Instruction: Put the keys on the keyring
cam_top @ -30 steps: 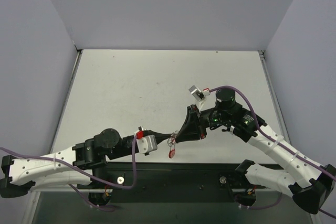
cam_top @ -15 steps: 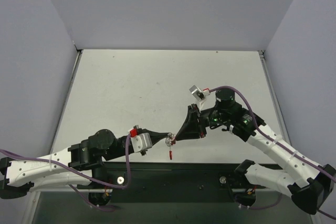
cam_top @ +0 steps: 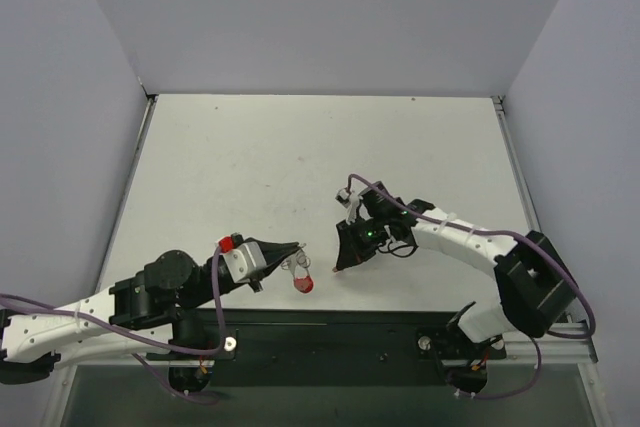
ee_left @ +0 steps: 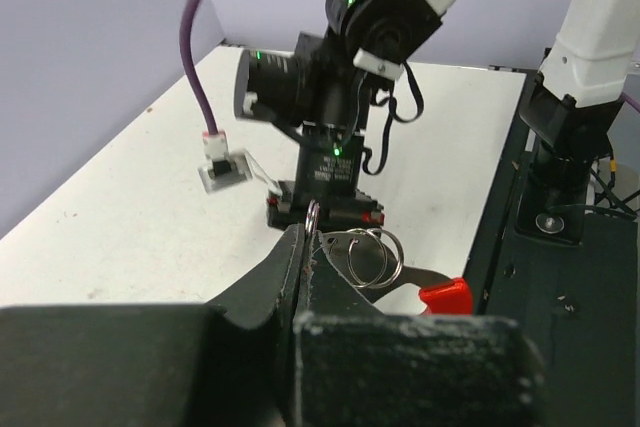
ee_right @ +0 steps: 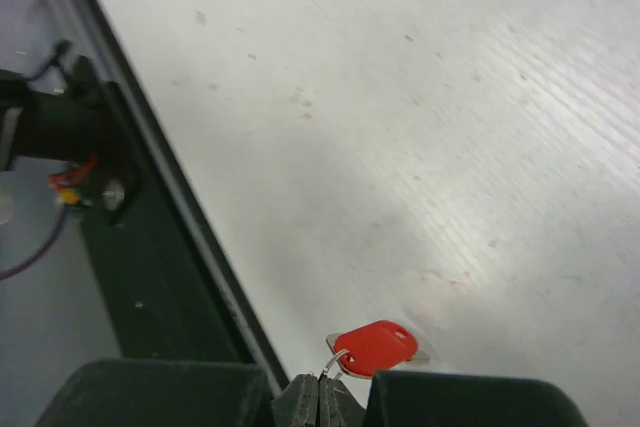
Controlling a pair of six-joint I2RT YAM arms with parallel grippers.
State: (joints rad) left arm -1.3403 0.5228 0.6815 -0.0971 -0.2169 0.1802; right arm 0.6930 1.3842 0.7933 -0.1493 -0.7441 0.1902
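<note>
Jaws of the left gripper (cam_top: 292, 251) are pressed together on the keyring (cam_top: 301, 277), pinching its bunch of thin silver wire rings (ee_left: 372, 253) at the fingertips. The red clip (ee_left: 445, 296) hangs off those rings to the lower right in the left wrist view, clear of the white table (cam_top: 250, 167). From above, this bunch sits over the near part of the table, just ahead of the black base rail (cam_top: 350, 332). The right gripper (cam_top: 338, 265) is near it on the right, tilted down toward the table, with a clear gap between the two grippers. Its jaws are closed as well, nipping a fine wire loop that runs to the keys (ee_right: 375, 345), a small red tag with a silver edge showing under it. In the right wrist view the tag lies flat just past the right gripper's fingertips (ee_right: 312, 394), with a soft shadow on the table beneath it. Whether it rests on the surface or hangs just above cannot be told. In the left wrist view the right gripper faces the camera just beyond the silver rings, and the tag itself is too small to make out there.
</note>
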